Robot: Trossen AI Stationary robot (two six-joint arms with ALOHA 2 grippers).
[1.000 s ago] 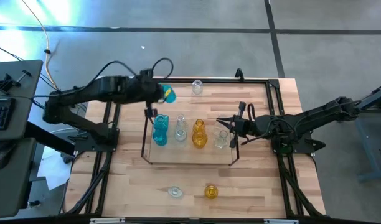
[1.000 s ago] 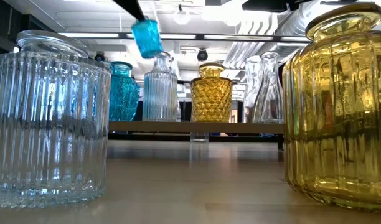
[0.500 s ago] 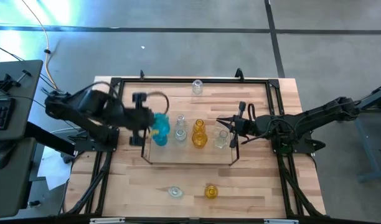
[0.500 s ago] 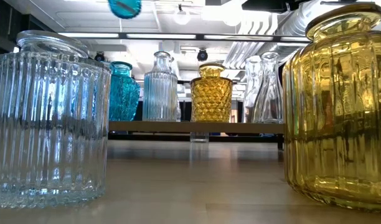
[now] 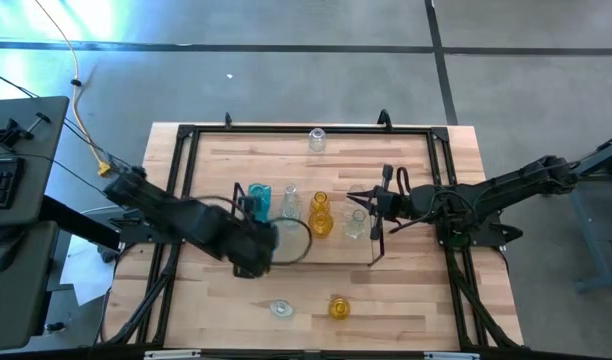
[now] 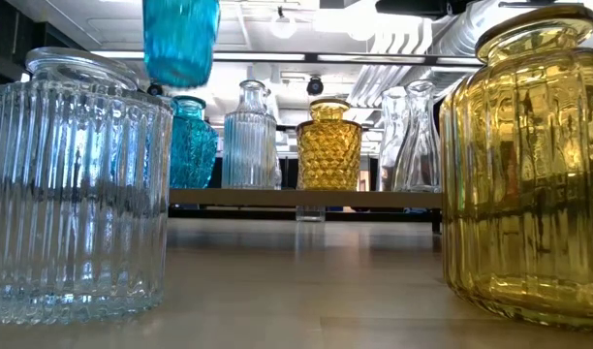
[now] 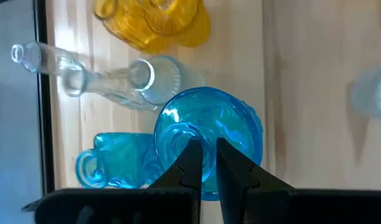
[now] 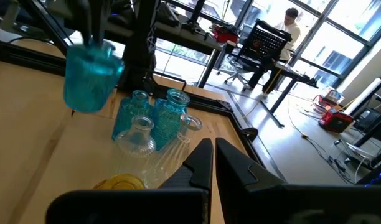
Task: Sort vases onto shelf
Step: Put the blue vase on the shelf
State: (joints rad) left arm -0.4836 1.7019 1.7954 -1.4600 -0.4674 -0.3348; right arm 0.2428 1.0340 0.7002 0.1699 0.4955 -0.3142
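While left gripper (image 7: 205, 163) fingers clamp blue vase (image 7: 209, 137), its base is in view.

No legible text, label, brand, number or sign appears in any of the four views. The glass vases carry only moulded ribs and diamond patterns, without lettering. The wooden surface and the shelf are unmarked, and the arms show no readable print. Objects in the room beyond the surface are too small to read.
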